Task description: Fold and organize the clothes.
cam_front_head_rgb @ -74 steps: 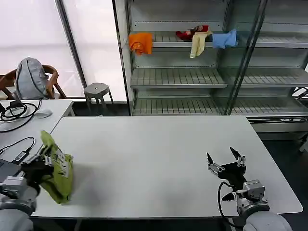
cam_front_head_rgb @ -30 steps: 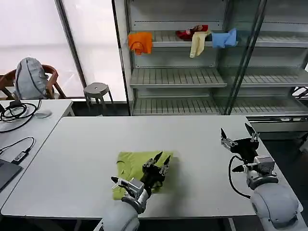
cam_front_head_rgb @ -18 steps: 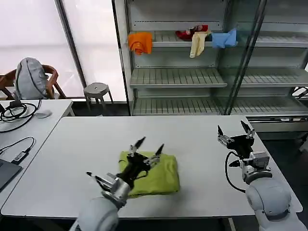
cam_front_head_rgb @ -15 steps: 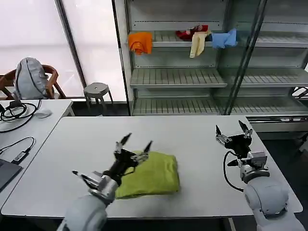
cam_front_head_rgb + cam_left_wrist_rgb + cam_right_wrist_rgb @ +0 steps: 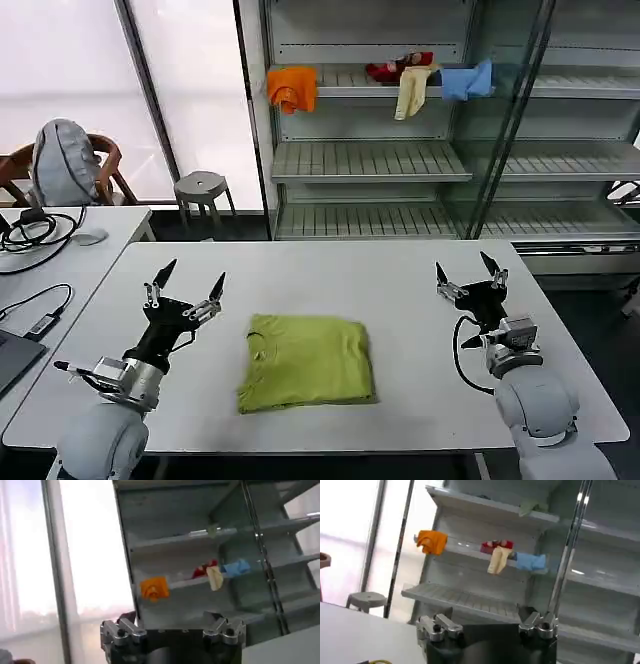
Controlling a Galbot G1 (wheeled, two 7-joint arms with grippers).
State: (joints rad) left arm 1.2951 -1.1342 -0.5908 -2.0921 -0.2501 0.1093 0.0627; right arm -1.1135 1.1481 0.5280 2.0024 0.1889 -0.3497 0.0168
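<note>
Head view shows the green T-shirt (image 5: 306, 362) lying folded into a neat rectangle on the white table (image 5: 330, 270), in the lower centre of the frame, with nothing touching it. Left gripper (image 5: 186, 284) hovers above the table at lower left, well apart from the shirt, its fingers spread wide and holding nothing. Right gripper (image 5: 466, 270) sits at lower right, likewise wide open and empty, near the table's far right edge. On the shelf (image 5: 370, 90) at upper centre lie an orange garment (image 5: 291, 88) and red, cream and blue garments (image 5: 430, 76).
</note>
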